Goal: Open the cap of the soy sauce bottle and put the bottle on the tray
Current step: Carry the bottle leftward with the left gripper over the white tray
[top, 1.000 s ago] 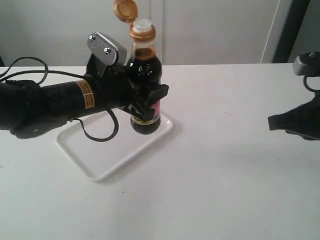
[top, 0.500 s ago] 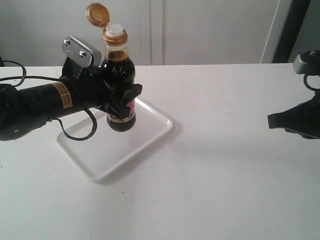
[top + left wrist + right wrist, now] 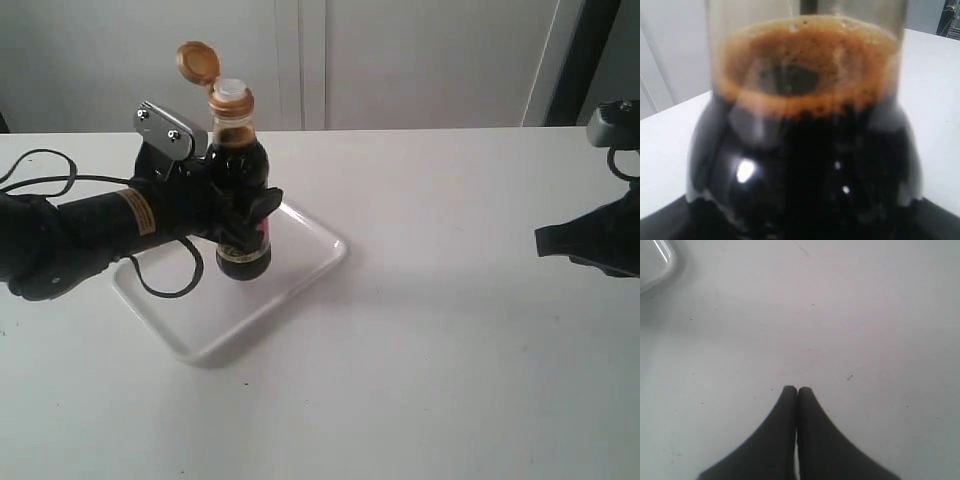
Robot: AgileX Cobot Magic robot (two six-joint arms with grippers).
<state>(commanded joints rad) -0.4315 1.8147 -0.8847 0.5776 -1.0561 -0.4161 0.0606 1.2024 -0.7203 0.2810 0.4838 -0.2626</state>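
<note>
- The soy sauce bottle [image 3: 240, 190] stands upright over the middle of the tray [image 3: 300, 275], near the table's far left; whether its base touches the tray floor cannot be told.
- In the left wrist view the bottle's [image 3: 805, 150] dark liquid carries a ring of brown foam at the shoulder.
- The cap [image 3: 196, 60] is flipped open, tilted back on its hinge beside the white spout [image 3: 230, 93].
- The left gripper [image 3: 243, 212] clasps the bottle around its body at label height, its black fingers [image 3: 262, 205] pressed to the glass.
- The tray lies flat on the white table [image 3: 450, 350], set at an angle to the table's edges.
- The right gripper [image 3: 797, 390] hovers over bare table near the right edge, well apart from the tray [image 3: 655, 262], fingertips pressed together with nothing between them.
</note>
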